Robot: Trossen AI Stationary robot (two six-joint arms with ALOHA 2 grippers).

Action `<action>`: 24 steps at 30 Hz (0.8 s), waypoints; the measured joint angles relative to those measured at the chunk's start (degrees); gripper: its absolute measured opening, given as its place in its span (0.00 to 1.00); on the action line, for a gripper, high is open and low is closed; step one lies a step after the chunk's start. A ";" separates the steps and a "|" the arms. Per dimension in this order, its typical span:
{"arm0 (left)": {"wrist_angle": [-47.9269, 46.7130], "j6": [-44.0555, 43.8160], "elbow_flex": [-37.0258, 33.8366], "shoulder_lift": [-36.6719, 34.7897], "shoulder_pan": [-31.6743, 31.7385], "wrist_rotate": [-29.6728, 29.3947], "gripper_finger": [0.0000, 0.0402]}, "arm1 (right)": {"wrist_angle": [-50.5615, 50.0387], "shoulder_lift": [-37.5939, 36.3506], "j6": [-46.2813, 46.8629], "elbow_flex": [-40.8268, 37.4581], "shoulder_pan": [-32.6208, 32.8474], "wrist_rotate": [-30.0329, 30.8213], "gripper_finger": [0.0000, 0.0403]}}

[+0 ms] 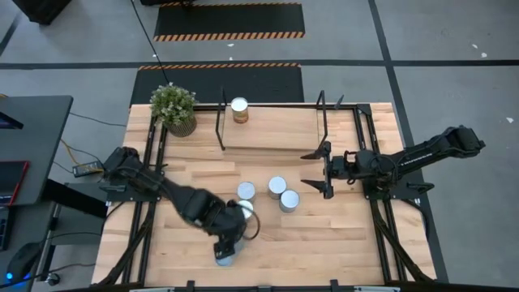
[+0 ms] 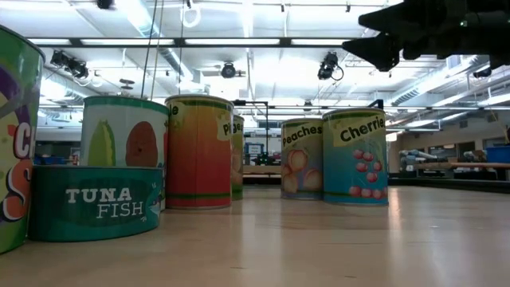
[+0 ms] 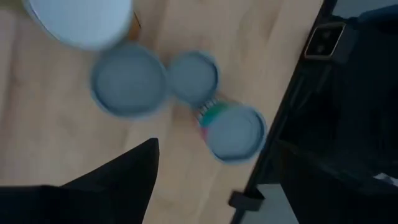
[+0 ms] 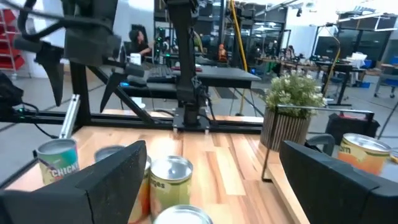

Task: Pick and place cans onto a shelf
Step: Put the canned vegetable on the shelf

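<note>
Beside the shelf [image 1: 272, 128], right gripper [image 1: 313, 173] jaws spread near three cans [image 1: 276, 186]; left jaws unclear.

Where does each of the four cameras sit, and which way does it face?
High view: above the table, looking straight down; both arms, the shelf and the potted plant show.
Low view: at tabletop height, looking level across the cans; a dark arm hangs at the top.
Left wrist view: on the left arm, looking down on can tops; two dark fingers show.
Right wrist view: on the right arm, looking across the table; the open right gripper frames it.
Shared: the plant shows in the high and right wrist views.
</note>
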 joint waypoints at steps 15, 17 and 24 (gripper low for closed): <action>-0.97 -14.33 0.00 11.40 -15.68 -2.46 0.78 | 1.13 0.15 -0.02 0.00 1.87 0.67 0.93; 0.43 -14.37 0.00 12.76 -15.81 -2.81 0.78 | 1.13 0.15 0.00 0.00 1.87 0.68 0.93; 1.26 -12.43 0.00 16.08 -15.49 -6.40 0.79 | 1.13 0.15 0.00 0.00 1.87 0.68 0.93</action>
